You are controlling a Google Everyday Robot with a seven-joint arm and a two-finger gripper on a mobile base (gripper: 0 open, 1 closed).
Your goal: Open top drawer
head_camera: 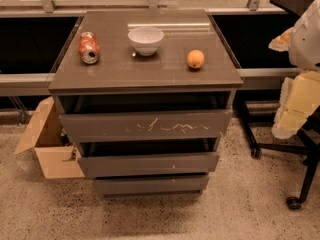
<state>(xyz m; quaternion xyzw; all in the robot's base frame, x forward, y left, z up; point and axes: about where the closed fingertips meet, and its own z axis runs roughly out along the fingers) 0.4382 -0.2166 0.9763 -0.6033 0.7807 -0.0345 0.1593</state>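
Gripper is showing at the right edge of the camera view, fully open and not holding anything. A white rounded shape [307,34] is poking in at the upper right edge; it belongs to my right gripper.

The top drawer [100,126] is sitting dead centre, right under the cabinet top [115,74]. It's the widest of the three fronts, dark grey-brown, no handle, with white scratches running across its middle. A dark opening is showing between the top's front edge and the upper edge of the drawer front, so it's looking partly pulled out. Nothing is touching it.

The middle drawer [148,164] and bottom drawer [150,185] are stacking below it, each narrower in view and nearly unmarked. Another dark gap is showing above the middle one.

On the cabinet top, a crushed red can [88,47] is lying on its side at the left, a white bowl [145,39] is standing upright near the middle back, and an orange [195,59] is sitting to the right. All three are well apart from each other.

An open cardboard box [47,146] is resting on the speckled floor [150,219] against the cabinet's left side. A black wheeled chair base [300,176] is standing at the right, with my gripper's pale yellow fingers hanging above it.
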